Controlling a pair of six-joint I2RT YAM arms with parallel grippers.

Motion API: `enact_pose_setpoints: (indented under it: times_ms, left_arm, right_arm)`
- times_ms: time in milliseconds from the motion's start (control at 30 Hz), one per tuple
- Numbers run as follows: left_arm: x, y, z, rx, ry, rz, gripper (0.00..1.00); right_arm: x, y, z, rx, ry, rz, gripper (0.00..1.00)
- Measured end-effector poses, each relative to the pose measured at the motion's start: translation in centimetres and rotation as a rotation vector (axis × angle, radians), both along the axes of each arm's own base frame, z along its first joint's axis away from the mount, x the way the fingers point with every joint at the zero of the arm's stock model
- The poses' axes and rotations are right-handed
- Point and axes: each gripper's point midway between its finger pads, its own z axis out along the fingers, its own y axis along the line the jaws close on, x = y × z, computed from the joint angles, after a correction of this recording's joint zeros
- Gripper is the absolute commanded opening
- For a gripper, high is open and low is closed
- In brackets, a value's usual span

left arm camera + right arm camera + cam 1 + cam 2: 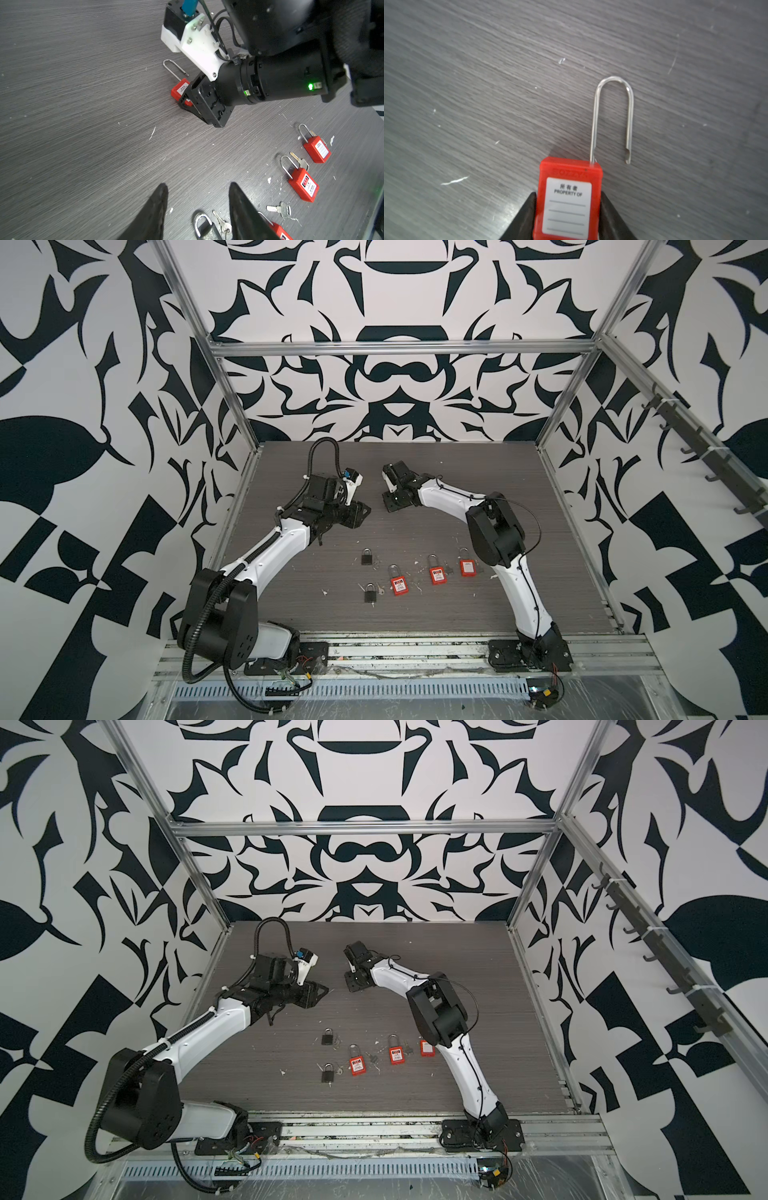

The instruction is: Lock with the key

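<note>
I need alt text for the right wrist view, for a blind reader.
A red padlock sits between the right gripper's two black fingers, which touch both its sides. Its steel shackle is open, the free end outside the body, against a grey wood-grain table.

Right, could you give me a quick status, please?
Left gripper open, empty. Right gripper shut on red padlock, shackle open. Keys on table, none held. Nothing blocking.

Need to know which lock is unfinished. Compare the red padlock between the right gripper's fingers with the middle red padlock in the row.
The gripped red padlock has its shackle's free end out of the body; the middle red padlock looks latched. The gripped one shows a white PROPERTY OF label; the middle one shows a label with a red emblem. Both have red bodies and long steel shackles.
</note>
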Motion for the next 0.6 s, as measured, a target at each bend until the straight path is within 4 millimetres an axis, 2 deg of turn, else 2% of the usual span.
enact_pose_setpoints:
  times_ms: [200,300,467,500,600]
  left_arm:
    - [-0.1,-0.2,0.0,0.0,0.0,-0.005,0.5]
    - [-0.2,-0.3,0.0,0.0,-0.002,-0.009,0.5]
    - [-0.2,-0.4,0.1,0.002,-0.007,-0.017,0.5]
    - [-0.2,-0.4,0.1,0.003,-0.008,-0.018,0.5]
    - [-0.2,-0.5,0.1,0.004,-0.01,-0.021,0.5]
  right_arm:
    - [-0.9,-0.3,0.0,-0.03,-0.016,0.067,0.41]
    - [-2.8,-1.1,-0.1,-0.052,0.005,0.131,0.38]
    - [-6.4,-2.4,-0.2,-0.065,0.049,0.234,0.38]
    - [-7.0,-2.6,-0.2,-0.061,0.054,0.248,0.4]
    - [-8.9,-3.3,-0.2,-0.049,0.079,0.282,0.55]
